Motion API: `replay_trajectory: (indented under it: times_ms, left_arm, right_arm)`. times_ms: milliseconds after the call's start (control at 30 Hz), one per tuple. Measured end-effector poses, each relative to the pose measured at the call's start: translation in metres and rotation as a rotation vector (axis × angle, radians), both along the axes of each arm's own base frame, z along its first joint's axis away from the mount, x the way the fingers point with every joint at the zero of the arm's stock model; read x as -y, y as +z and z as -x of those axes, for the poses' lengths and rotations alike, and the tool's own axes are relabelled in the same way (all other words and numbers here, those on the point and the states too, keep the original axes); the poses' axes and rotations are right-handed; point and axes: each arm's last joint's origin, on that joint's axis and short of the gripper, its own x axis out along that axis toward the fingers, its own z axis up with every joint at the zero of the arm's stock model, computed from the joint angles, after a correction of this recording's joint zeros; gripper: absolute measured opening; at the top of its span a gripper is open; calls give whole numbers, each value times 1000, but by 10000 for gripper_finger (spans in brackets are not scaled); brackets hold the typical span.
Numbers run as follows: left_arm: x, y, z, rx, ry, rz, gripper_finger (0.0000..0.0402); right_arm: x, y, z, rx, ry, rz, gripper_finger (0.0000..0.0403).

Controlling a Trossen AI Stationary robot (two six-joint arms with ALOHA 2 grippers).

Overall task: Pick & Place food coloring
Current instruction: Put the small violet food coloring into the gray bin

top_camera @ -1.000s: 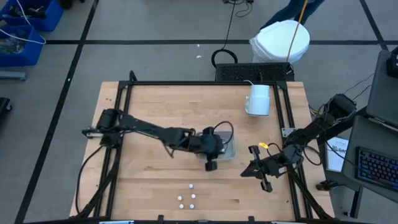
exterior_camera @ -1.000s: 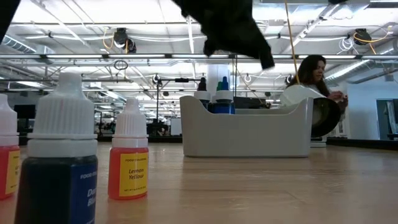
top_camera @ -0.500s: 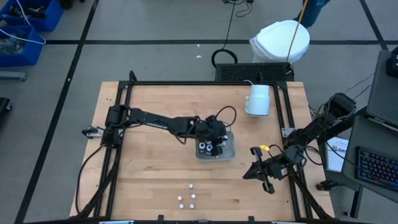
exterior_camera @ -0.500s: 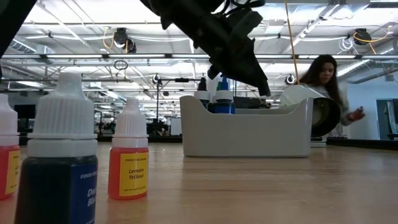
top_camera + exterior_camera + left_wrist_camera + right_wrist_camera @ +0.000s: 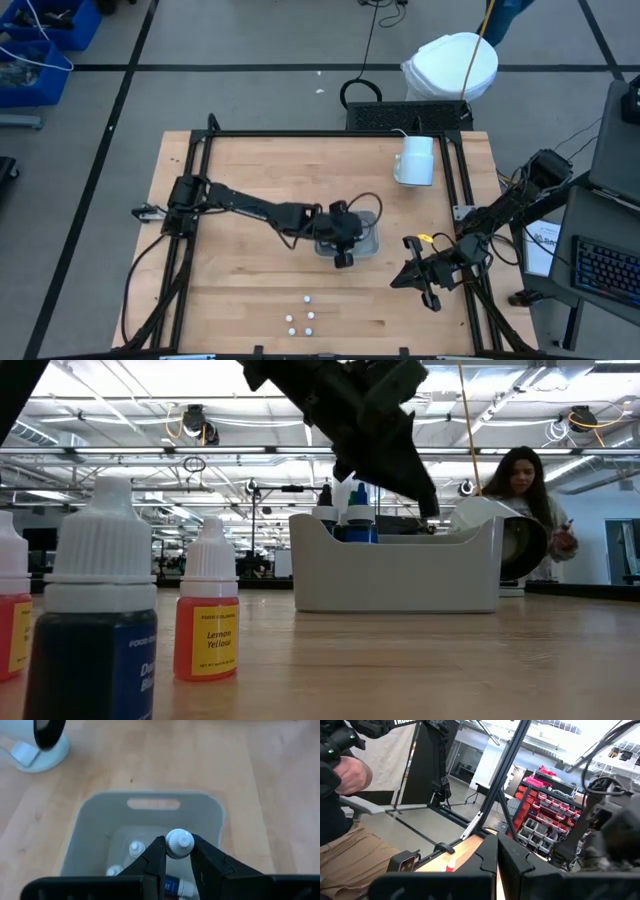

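My left gripper [image 5: 178, 851] is shut on a white-capped dropper bottle [image 5: 178, 843] over the clear tray [image 5: 92, 827]; in the high view it [image 5: 343, 248] covers the tray [image 5: 366, 238]. Other small bottles [image 5: 135, 849] stand inside the tray. Near the table's front edge stand several more bottles [image 5: 303, 316]; the low view shows a blue one [image 5: 98, 622], a yellow one [image 5: 208, 618] and a red one [image 5: 10, 622] on their bases. My right gripper [image 5: 410, 276] hangs shut at the table's right side, touching nothing. My left gripper pinches the bottle's white ribbed cap [image 5: 176, 845] between its two fingertips [image 5: 156, 854]. The fingers slant down from the table's left. The cap's top faces up, and the bottle is lifted clear over the inside of the tray; the fingers hide its body.
A white mug [image 5: 415, 161] lies at the table's far right, beyond the tray. Bare wood stretches between the tray and the bottles at the front edge. A person [image 5: 520, 485] is in the room behind the table.
My left gripper has come down over the tray; in the low view its fingers now end about level with the tray's rim. The right arm has kept still.
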Motion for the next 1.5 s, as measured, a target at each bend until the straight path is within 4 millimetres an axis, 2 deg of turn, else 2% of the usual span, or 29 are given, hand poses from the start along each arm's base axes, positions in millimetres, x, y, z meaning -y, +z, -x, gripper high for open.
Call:
replay_trajectory:
  times_ms: [167,300,500,767,967,1133,1333,1500]
  left_arm:
    - [7,-11,-3,-30,-7,-16,76]
    - [3,-23,-9,-77,-19,-9,76]
    - [2,-24,-18,-113,-46,-37,76]
    - [2,-15,-22,-103,-148,-109,76]
    - [-5,8,-29,-69,-223,-105,76]
    - [-19,29,-31,-95,-248,-129,76]
    - [-33,25,-27,-162,-341,-178,76]
    - [-35,27,-29,-136,-376,-221,76]
  right_arm:
    - [0,1,0,2,1,-8,0]
    - [0,1,0,6,1,-15,0]
    - [0,1,0,1,1,-22,0]
    - [0,0,0,-12,1,-12,0]
    - [0,0,0,-5,1,-17,0]
    - [0,0,0,-3,0,-12,0]
    - [0,0,0,-3,0,-10,0]
    - [0,0,0,-2,0,-8,0]
